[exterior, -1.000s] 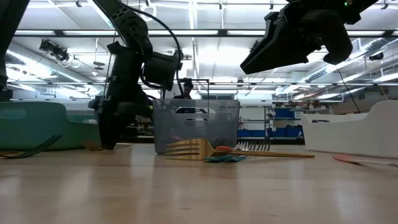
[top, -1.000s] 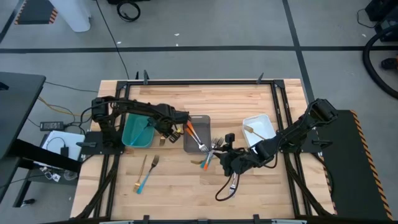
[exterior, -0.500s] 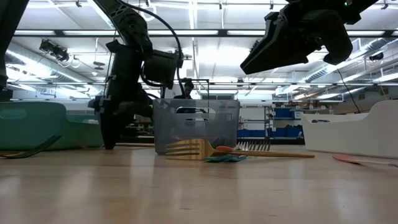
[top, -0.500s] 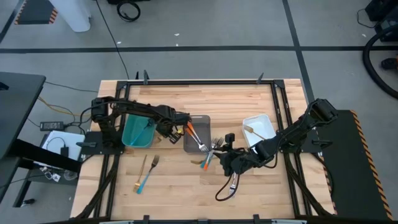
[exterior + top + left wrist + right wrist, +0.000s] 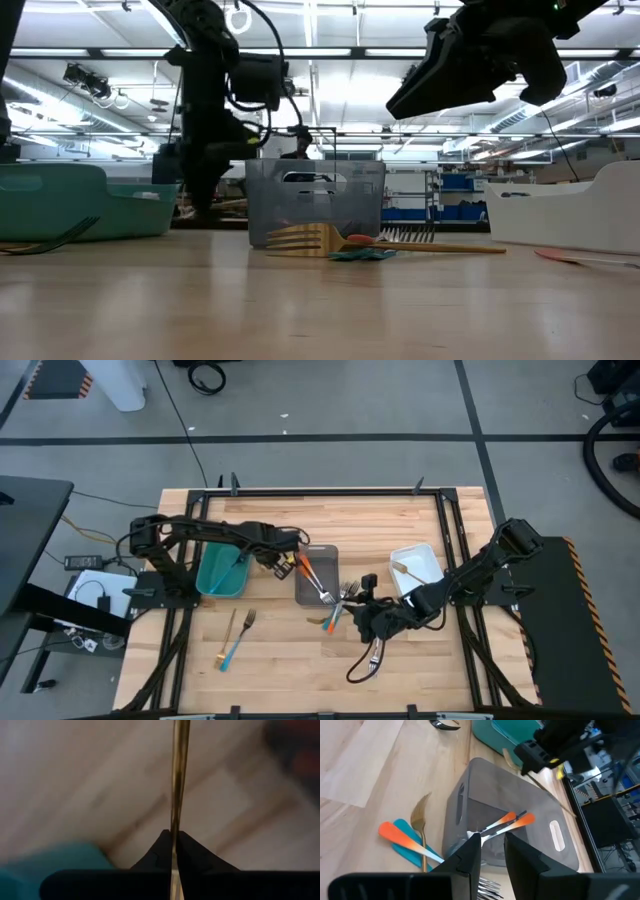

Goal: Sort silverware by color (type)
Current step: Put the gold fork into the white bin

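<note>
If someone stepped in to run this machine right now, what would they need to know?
Left gripper: shut on a gold utensil, lifted between the teal tray and grey tray.
Right gripper: slightly parted, holding nothing, hovering beside the grey tray.
Done: two orange-handled utensils stand in the grey tray; one piece lies in the white tray.
Left: the loose cluster by the grey tray and the pair below the teal tray.

Three trays sit on the table: one teal tray (image 5: 220, 572), one grey tray (image 5: 316, 574), one white tray (image 5: 418, 566). Two orange-handled utensils (image 5: 512, 821) stand in the grey one. Two robot arms work above.
</note>
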Controlling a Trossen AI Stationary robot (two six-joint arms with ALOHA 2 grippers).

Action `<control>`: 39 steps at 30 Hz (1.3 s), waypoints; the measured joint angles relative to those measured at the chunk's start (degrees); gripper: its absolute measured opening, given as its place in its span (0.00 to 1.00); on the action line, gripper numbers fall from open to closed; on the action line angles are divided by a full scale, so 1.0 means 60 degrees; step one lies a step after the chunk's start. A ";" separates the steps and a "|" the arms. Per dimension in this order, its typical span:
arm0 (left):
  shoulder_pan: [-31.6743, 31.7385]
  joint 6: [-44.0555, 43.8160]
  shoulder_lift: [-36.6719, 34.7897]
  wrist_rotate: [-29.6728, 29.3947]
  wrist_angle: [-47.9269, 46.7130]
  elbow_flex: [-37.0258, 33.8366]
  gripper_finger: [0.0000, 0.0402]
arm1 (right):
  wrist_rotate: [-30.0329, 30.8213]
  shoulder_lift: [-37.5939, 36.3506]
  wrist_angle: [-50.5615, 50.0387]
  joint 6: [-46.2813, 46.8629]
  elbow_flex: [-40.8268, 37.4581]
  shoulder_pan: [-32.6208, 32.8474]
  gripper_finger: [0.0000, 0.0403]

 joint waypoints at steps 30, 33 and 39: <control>-0.0671 1.1359 -0.0705 -0.3039 0.6230 0.0025 0.04 | -0.0053 -0.2137 -0.2203 0.5037 0.0448 -0.1711 0.27; -0.0887 1.2348 -0.0705 -0.3017 0.6423 0.0025 0.04 | 0.0029 -0.2152 -0.2523 0.5270 0.0681 -0.1612 0.27; -0.1310 1.4465 -0.0709 -0.3043 0.6607 0.0025 0.04 | -0.0582 -0.1874 -0.4349 0.6070 0.2087 -0.1782 0.27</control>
